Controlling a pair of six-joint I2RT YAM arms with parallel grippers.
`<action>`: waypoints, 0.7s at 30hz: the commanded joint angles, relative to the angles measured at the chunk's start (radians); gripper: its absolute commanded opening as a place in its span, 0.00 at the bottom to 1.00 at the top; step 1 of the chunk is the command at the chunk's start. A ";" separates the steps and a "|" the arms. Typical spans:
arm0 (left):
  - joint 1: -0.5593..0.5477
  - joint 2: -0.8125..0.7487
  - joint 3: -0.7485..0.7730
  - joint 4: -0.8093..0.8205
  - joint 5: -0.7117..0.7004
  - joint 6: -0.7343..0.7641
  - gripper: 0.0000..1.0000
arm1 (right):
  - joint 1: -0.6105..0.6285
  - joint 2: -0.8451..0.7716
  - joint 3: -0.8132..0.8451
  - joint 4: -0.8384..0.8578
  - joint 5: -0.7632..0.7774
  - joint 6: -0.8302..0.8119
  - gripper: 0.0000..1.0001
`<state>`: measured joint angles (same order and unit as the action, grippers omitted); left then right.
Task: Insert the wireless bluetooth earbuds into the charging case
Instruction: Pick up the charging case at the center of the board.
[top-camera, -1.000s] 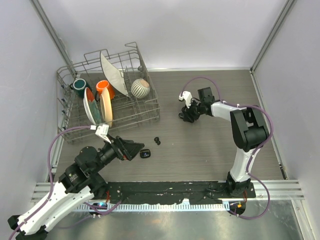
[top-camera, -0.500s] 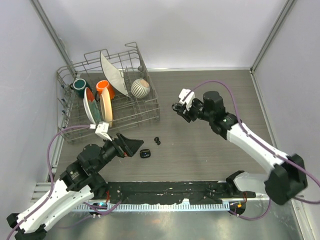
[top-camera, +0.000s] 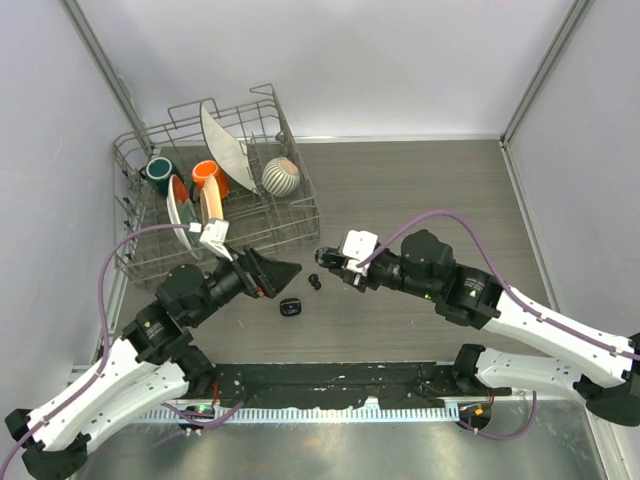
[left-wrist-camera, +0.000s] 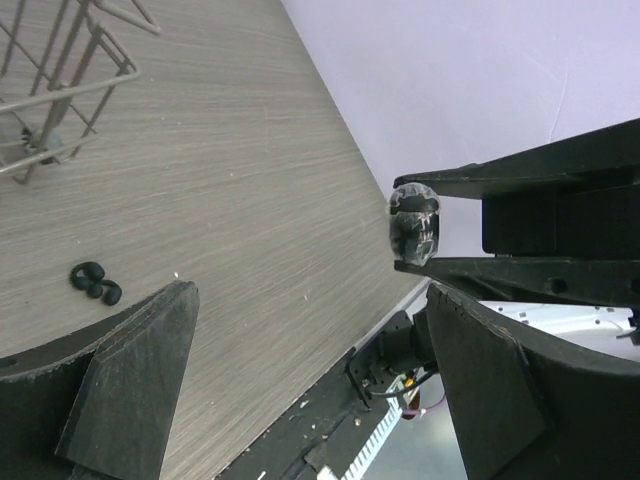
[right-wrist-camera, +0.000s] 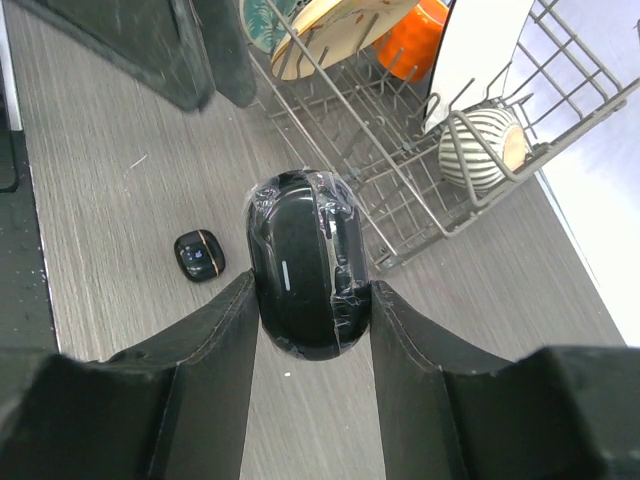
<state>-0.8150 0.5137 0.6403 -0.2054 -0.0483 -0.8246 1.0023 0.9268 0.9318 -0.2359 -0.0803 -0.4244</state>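
Two tiny black earbuds (top-camera: 315, 282) lie together on the wooden table, and show at the lower left in the left wrist view (left-wrist-camera: 95, 282). My right gripper (top-camera: 324, 258) hangs high above and behind them, shut on an oval black charging case (right-wrist-camera: 305, 265) wrapped in clear film, its lid closed. That held case (left-wrist-camera: 413, 225) also shows in the left wrist view. My left gripper (top-camera: 278, 272) is open and holds nothing, just left of the earbuds. In the right wrist view the held case hides the earbuds.
A smaller black case with a gold line (top-camera: 290, 307) lies on the table near the front, also in the right wrist view (right-wrist-camera: 200, 256). A wire dish rack (top-camera: 290, 215) with plates, cups and a striped bowl (top-camera: 281, 176) stands at the back left, close behind both grippers.
My right arm has swung from the back right to the middle of the table, carrying the case to high above the earbuds. My left gripper has moved up a little and towards the back.
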 joint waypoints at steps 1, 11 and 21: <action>0.002 0.055 0.004 0.125 0.103 0.035 1.00 | 0.064 0.046 0.059 0.006 0.106 0.061 0.01; 0.002 0.104 -0.047 0.273 0.166 0.031 0.92 | 0.099 0.089 0.027 0.144 0.093 0.099 0.01; 0.002 0.172 -0.060 0.388 0.208 -0.004 0.73 | 0.114 0.084 0.025 0.142 0.005 0.121 0.01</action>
<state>-0.8150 0.6708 0.5785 0.0704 0.1253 -0.8143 1.1057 1.0275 0.9478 -0.1547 -0.0486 -0.3248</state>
